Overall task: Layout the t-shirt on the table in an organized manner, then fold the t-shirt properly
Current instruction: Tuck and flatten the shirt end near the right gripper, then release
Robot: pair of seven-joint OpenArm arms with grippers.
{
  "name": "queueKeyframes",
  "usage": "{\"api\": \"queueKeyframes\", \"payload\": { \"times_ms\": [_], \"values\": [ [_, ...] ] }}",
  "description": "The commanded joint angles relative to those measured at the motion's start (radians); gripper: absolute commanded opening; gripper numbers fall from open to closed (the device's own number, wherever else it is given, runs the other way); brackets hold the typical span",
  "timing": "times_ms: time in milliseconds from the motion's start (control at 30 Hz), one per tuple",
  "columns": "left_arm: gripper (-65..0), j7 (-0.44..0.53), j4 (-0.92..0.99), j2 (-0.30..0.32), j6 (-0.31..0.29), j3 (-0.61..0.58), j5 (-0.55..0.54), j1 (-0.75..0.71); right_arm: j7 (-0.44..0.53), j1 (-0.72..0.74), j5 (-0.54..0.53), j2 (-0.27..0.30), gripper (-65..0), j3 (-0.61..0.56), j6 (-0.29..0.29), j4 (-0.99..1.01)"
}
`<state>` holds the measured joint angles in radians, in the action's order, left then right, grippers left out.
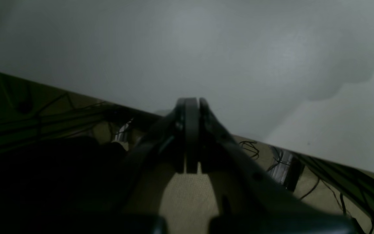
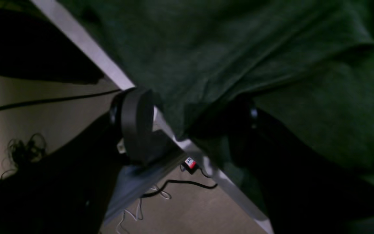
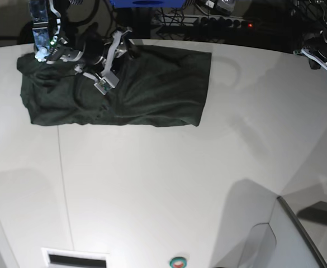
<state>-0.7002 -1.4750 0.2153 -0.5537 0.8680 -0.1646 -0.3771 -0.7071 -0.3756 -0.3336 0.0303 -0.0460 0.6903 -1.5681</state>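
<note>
The dark green t-shirt (image 3: 118, 89) lies spread as a rough rectangle at the far left of the white table (image 3: 180, 184). My right arm (image 3: 99, 61) reaches over the shirt's far edge. In the right wrist view the right gripper (image 2: 193, 130) stands open astride the shirt's hem (image 2: 180, 120), right at the table's edge (image 2: 86, 45); one finger (image 2: 135, 123) is off the table side, the other lies dark over the cloth (image 2: 239, 48). My left arm (image 3: 321, 53) hangs at the far right, away from the shirt. The left gripper (image 1: 192, 104) is shut on nothing above bare table (image 1: 206, 48).
A thin dark seam (image 3: 62, 184) runs down the table's left part. A green button (image 3: 178, 261) and a slotted plate (image 3: 76, 258) sit at the near edge, and a grey panel (image 3: 297, 234) is at the near right. Cables (image 2: 174, 185) lie on the floor beyond the table's edge.
</note>
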Motion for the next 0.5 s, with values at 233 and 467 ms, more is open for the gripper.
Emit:
{"api": "queueKeyframes", "payload": {
  "times_ms": [233, 467],
  "values": [
    [-65.0, 0.012, -0.014, 0.022, 0.001, 0.006, -0.003, -0.003, 0.014, -0.001, -0.012, 0.012, -63.0, 0.01, 0.008, -0.021],
    [-65.0, 0.012, -0.014, 0.02, 0.001, 0.006, -0.003, -0.004, 0.014, -0.001, -0.011, 0.018, -64.4, 0.011, 0.008, -0.022]
  ]
}}
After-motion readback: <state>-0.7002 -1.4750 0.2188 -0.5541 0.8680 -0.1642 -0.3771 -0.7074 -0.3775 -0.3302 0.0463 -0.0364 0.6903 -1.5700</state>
